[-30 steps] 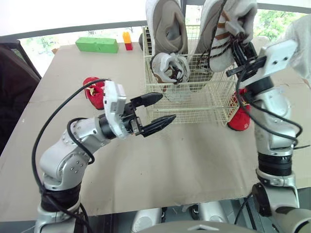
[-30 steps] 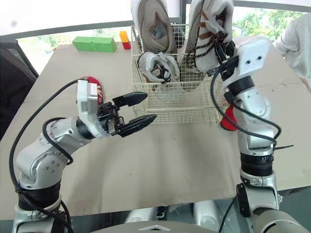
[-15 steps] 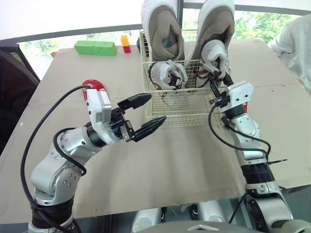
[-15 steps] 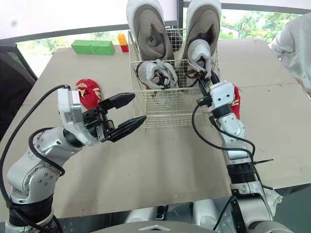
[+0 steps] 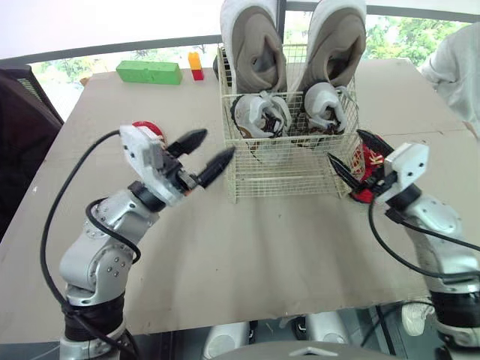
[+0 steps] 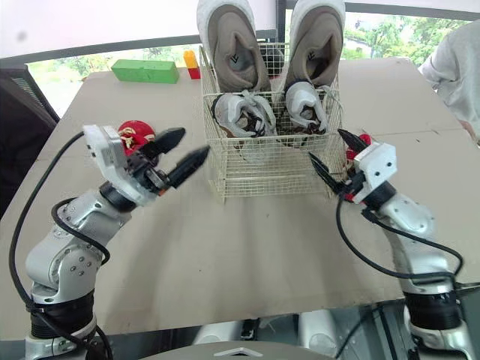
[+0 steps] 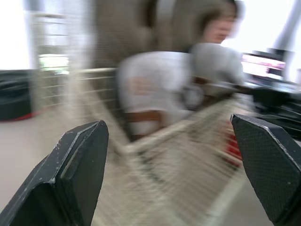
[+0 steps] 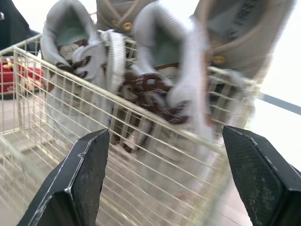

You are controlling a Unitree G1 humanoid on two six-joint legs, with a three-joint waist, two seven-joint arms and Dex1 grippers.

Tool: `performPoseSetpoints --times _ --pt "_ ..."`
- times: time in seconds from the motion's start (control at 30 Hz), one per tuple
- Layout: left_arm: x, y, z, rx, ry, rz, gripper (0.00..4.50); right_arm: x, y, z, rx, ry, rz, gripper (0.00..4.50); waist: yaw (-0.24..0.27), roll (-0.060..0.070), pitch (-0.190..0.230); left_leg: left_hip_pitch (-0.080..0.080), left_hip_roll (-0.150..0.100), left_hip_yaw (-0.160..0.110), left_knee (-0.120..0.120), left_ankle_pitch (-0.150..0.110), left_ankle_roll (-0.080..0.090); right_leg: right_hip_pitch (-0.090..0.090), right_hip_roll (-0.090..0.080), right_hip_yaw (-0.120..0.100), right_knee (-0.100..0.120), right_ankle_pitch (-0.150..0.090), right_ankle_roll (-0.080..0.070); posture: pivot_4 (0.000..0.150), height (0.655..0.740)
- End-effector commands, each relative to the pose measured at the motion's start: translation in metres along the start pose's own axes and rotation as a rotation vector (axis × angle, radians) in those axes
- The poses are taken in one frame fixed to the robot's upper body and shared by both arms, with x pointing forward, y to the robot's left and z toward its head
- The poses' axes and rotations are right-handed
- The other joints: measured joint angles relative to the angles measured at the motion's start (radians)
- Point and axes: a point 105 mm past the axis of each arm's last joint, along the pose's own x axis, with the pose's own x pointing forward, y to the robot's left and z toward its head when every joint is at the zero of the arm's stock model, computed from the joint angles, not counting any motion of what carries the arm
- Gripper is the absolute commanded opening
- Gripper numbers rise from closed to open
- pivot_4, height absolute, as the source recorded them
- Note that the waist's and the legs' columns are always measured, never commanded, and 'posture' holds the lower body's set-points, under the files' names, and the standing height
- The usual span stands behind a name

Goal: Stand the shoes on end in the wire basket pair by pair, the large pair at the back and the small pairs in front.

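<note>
Near edge, bare table [image 5: 285, 247]: nothing on it in front of the arms.

Left gripper [image 5: 208, 148]: fingers spread wide, nothing between them. It has swung toward the left front corner of the wire basket [image 5: 289, 174]. It is not touching the wire.

Right gripper [image 5: 355, 154]: fingers wide apart, empty. One second ago it held a small white shoe high over the basket. Half a second ago it was down at the basket with that shoe. It has now let go and pulled back to the basket's right front corner.

Basket contents:
- Front row: left small white shoe [image 5: 261, 116] and right small white shoe [image 5: 324, 105], side by side and roughly on end. The right one is the shoe just released.
- Back row: large pair, left large shoe [image 5: 255, 45] and right large shoe [image 5: 335, 37], upright and rising well above the rim.

Judgement: the white small pair is now complete and the large pair is correctly at the back.

Outside the basket:
- Right red shoe [image 5: 363, 193] lies on the table just beside the right wall, partly behind the right gripper.
- Left red shoe [image 6: 133, 136] lies on the table well left of the basket, behind the left gripper.

Judgement: the red pair is what remains, one shoe nearest each arm. There is free space in front of the small white shoes.

Far edge: green block [image 5: 148, 72], not part of the job.
</note>
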Motion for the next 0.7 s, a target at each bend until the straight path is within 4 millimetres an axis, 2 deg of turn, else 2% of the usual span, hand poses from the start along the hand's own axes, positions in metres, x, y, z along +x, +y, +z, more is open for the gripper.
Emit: performPoseSetpoints --times 0.03,0.13,0.3,0.53,0.7 --pt "-0.006 0.044 0.013 0.031 -0.046 0.323 4.5 -0.01 0.015 0.042 0.0 -0.071 0.154 3.61 -0.001 0.0 0.0 0.0 0.0 0.0 0.0 0.0 0.0 0.0 0.0 0.0 0.0 0.0 0.0 0.15 0.74" --pt "-0.015 0.074 0.004 0.064 0.002 0.623 4.5 -0.012 0.028 0.056 0.013 -0.078 0.262 3.61 0.0 -0.003 -0.001 0.0 0.0 0.0 0.0 -0.001 0.001 0.0 0.0 0.0 0.0 0.0 0.0 0.15 0.74" --pt "-0.026 0.093 -0.024 0.105 0.143 0.868 4.5 -0.01 0.038 0.061 0.072 -0.096 0.305 3.61 0.012 -0.006 -0.001 -0.001 0.0 0.0 0.0 -0.001 0.001 0.0 0.0 -0.001 0.0 0.0 0.0 0.15 0.74" --pt "-0.023 0.11 -0.053 0.115 0.259 0.995 4.5 -0.007 0.044 0.054 0.098 -0.069 0.318 3.61 0.027 -0.007 -0.001 -0.002 -0.001 -0.001 0.001 0.002 -0.003 0.0 -0.001 -0.002 -0.001 0.0 0.0 0.15 0.74" --pt "-0.002 0.116 -0.065 0.054 0.258 0.983 4.5 -0.006 0.046 0.053 0.125 -0.062 0.326 3.61 0.029 -0.008 -0.001 -0.003 -0.001 -0.002 0.001 0.002 -0.003 0.0 -0.001 -0.004 -0.001 0.0 0.0 0.15 0.74"
